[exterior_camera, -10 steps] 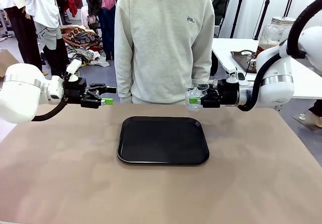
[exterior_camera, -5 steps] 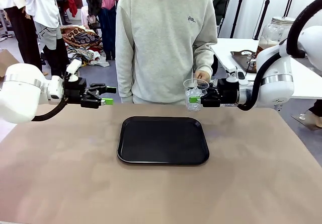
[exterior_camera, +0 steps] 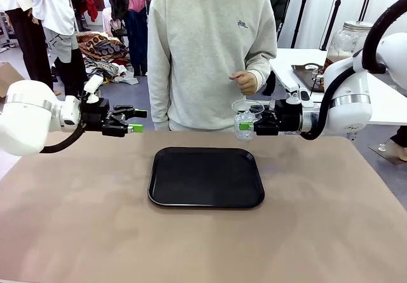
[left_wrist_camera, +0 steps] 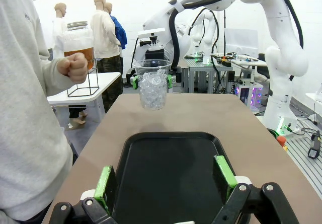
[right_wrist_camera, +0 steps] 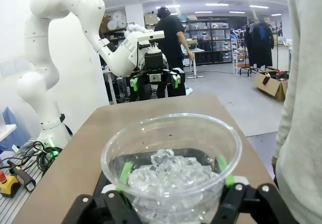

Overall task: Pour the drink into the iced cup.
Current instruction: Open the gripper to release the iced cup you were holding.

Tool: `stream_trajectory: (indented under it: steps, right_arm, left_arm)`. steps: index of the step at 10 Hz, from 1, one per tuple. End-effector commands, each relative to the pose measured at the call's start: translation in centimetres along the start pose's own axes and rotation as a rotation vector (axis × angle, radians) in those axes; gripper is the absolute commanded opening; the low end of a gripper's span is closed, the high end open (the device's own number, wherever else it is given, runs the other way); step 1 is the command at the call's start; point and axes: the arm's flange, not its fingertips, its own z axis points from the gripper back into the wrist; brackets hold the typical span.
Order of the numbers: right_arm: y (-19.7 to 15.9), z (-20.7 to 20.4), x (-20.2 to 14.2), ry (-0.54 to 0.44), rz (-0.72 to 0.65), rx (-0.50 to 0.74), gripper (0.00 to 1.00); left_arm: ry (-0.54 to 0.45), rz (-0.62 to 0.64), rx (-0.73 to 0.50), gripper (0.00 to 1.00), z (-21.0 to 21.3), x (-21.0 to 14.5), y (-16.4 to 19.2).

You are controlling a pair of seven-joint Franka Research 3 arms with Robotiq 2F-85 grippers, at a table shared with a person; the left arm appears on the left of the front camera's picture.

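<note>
Counter space nearest you is bare tan surface, and a little farther in lies the black tray, flat and centred between the arms. Beyond its far edge, your left hand hangs above the counter's left side with its green-padded fingers spread wide and nothing between them; from its wrist view you see the tray through the gap. Level with it on the other side, your right hand is closed around the cup, a clear plastic one held upright in the air, just past the tray's far right corner. Ice fills the lower part of the cup, and you can see the green pads pressed against its wall on both sides. Just behind the cup stands the person in a grey sweatshirt, with one loosely closed fist raised above the cup and apart from it. Farther back, on a white table at the right, sits a glass jar holding the drink, amber-brown in its lower part.
</note>
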Motion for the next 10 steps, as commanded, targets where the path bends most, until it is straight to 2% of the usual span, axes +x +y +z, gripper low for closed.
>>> stream_trajectory:
  steps: [1,10]
  right_arm:
    - [-0.05,-0.04,0.37,0.002,0.008,-0.001,0.81]
    - [-0.05,-0.04,0.37,0.002,0.008,-0.001,0.81]
  left_arm:
    - [-0.009,-0.001,0.01,1.0,0.05,0.1,-0.14]
    - [-0.009,-0.001,0.01,1.0,0.05,0.1,-0.14]
